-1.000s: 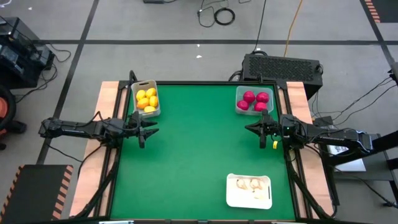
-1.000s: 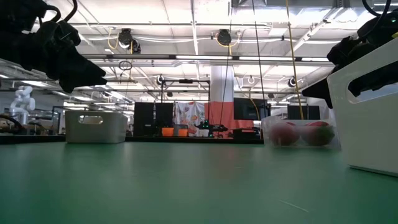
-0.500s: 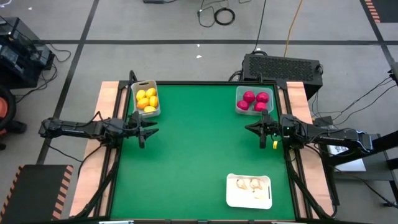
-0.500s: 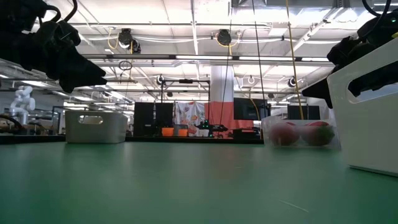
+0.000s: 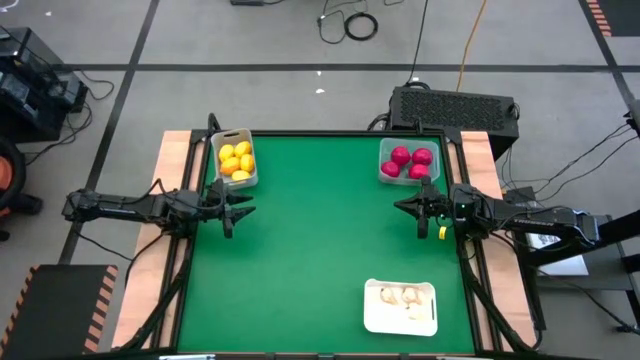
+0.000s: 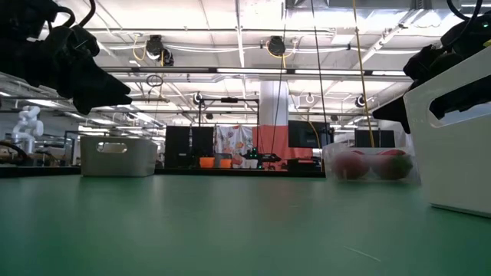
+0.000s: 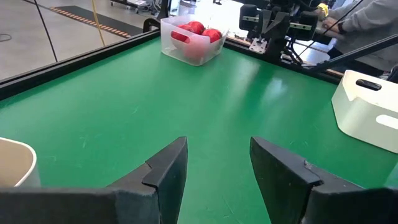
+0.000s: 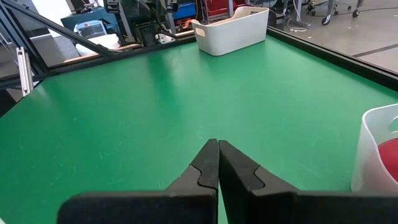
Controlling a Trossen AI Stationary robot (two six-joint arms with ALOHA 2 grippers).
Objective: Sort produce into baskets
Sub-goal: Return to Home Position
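**A:** How do the fingers stand on the left gripper (image 7: 217, 177)?

**B:** Spread apart with a clear gap between them. They grip nothing, and only the green table (image 5: 310, 240) shows through the gap. The gripper hangs above the table's left edge, near the whitish bin (image 5: 232, 134) but not touching it.

**A:** And the right gripper (image 8: 217, 163)?

**B:** Its two fingers are pressed together with the tips touching, and there is nothing between them. It sits over the table's right edge, near the clear bin (image 5: 410, 142) and apart from it. Seen from above, the two grippers face each other across the table.

**A:** Where is the produce?

**B:** The yellow lemons (image 5: 236, 160) are piled in the whitish bin at the far left corner. Four round red fruits (image 5: 401, 156) fill the clear bin at the far right corner. The pale garlic bulbs (image 5: 402, 296) lie in the deep white bin (image 5: 400, 322), on the right side at the near end of the table, well apart from both grippers.

**A:** How do the pieces look?

**B:** The lemons are bright and heaped close together, and the red fruits are packed side by side. The garlic is harder to make out, pale against the white bin.
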